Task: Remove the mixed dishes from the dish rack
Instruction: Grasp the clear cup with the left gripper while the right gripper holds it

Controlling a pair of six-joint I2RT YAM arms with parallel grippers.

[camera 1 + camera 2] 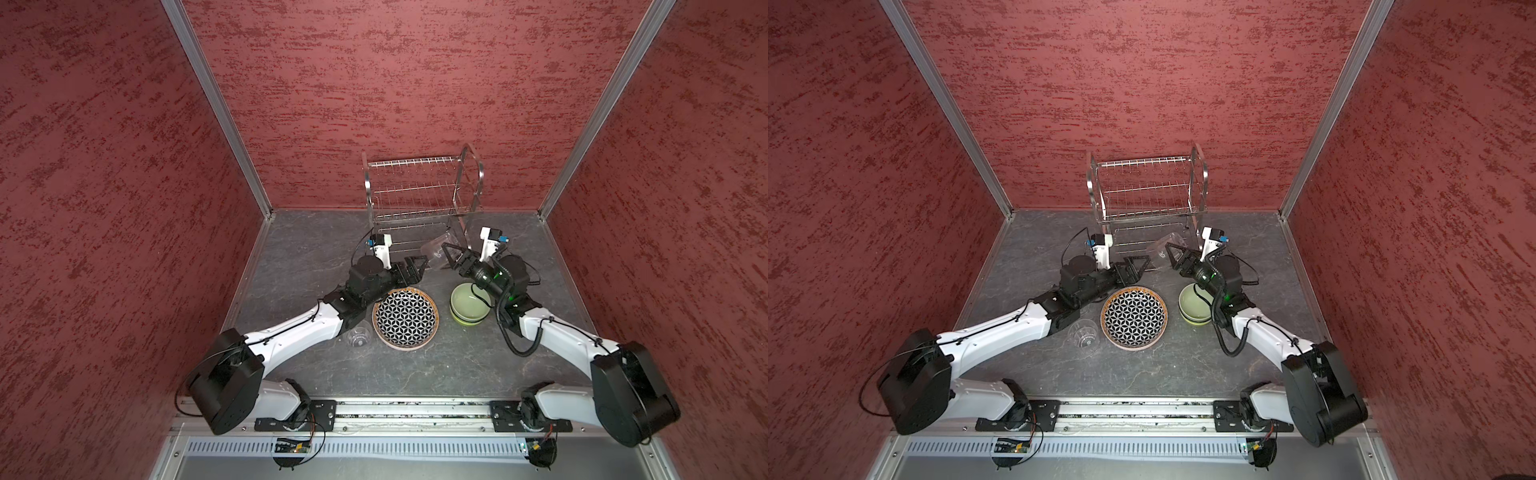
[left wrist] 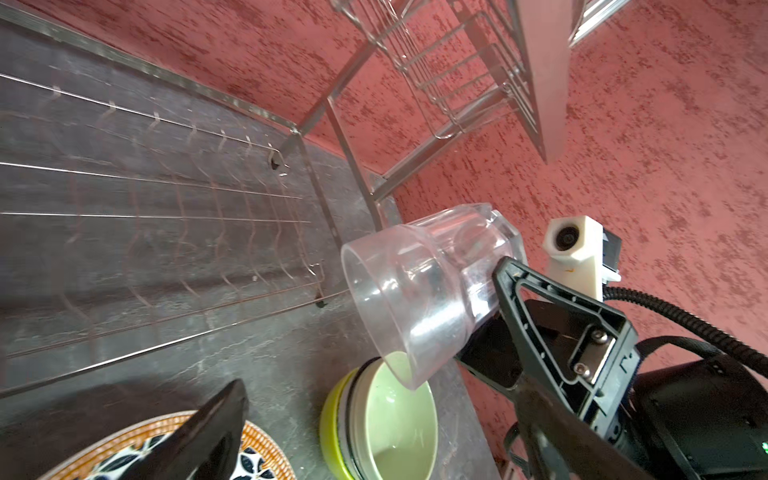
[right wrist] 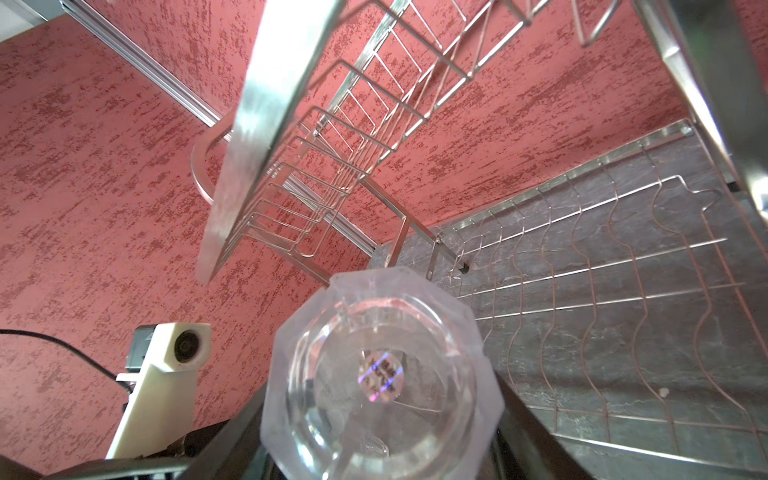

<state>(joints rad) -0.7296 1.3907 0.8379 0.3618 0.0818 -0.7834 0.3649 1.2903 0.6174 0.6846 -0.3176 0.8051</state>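
The dish rack [image 1: 419, 195] stood bare at the back. Just in front of its lower tier the left gripper [image 1: 417, 268] hung with jaws apart and empty, facing the right gripper [image 1: 449, 254], which was clamped on the faceted base half of a clear glass tumbler [image 2: 419, 291]. The tumbler lay tilted above the table, long axis near level, mouth aimed toward the left gripper. Setting it down likely called for righting it first.

Tilted clear tumbler [image 1: 433, 251] before steel rack [image 1: 419, 195]
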